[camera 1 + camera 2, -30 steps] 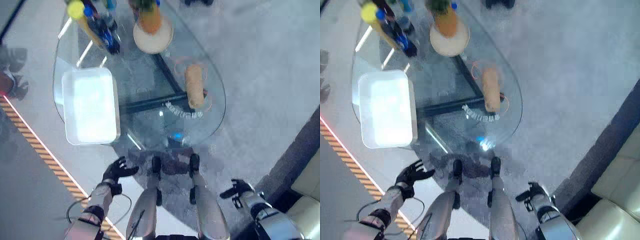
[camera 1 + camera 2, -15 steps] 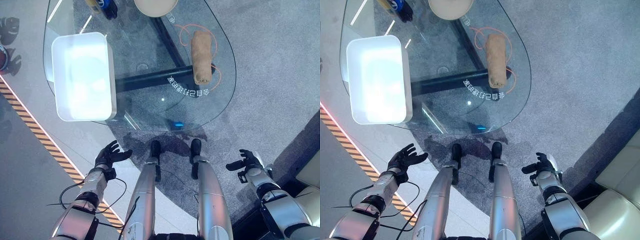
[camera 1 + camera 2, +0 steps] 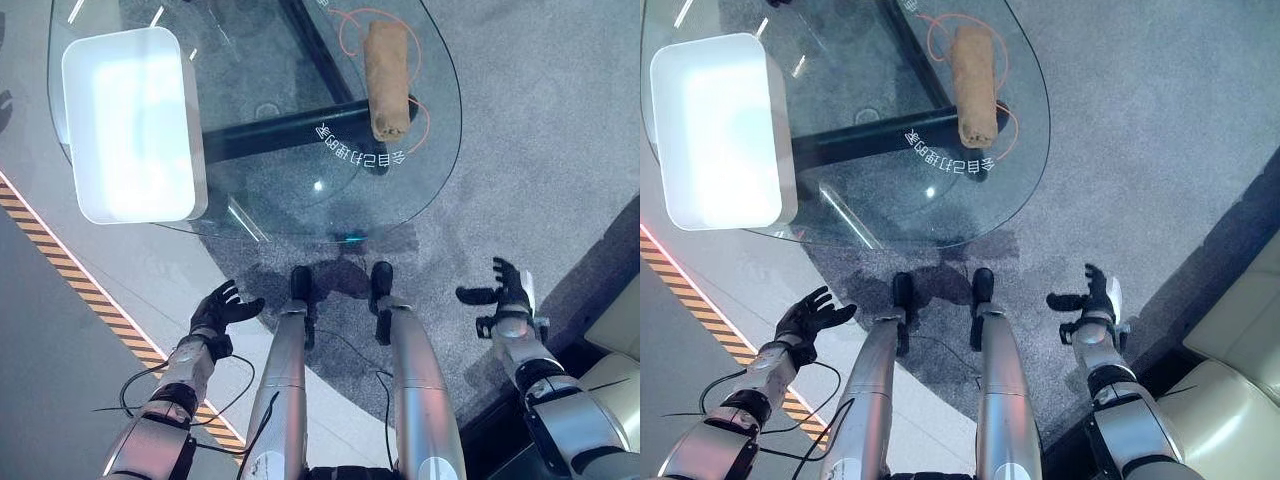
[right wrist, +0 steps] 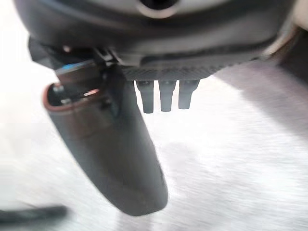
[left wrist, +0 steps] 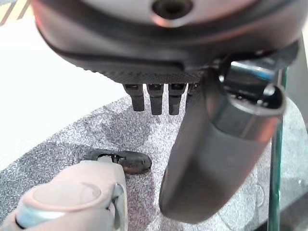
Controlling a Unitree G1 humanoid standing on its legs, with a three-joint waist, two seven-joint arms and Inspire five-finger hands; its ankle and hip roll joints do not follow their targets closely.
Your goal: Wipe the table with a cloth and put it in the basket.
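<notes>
On the glass tabletop (image 3: 300, 190) the rolled brown cloth (image 3: 387, 65) lies untouched beside the white basket (image 3: 130, 125), while the left hand (image 3: 218, 310) and right hand (image 3: 505, 290) hang open and empty below, so all the work remains.

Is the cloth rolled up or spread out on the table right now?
Rolled up: the brown cloth lies as a tight roll on the glass table, untouched by either hand.

It looks like a lounge or showroom corner: grey carpet (image 3: 540, 150) underfoot, a rounded glass bench (image 3: 300, 190) on a dark frame, a cream cushioned sofa (image 3: 1230, 400) at the right edge, and a striped orange-and-black floor strip (image 3: 60, 260) beside pale flooring.
</notes>
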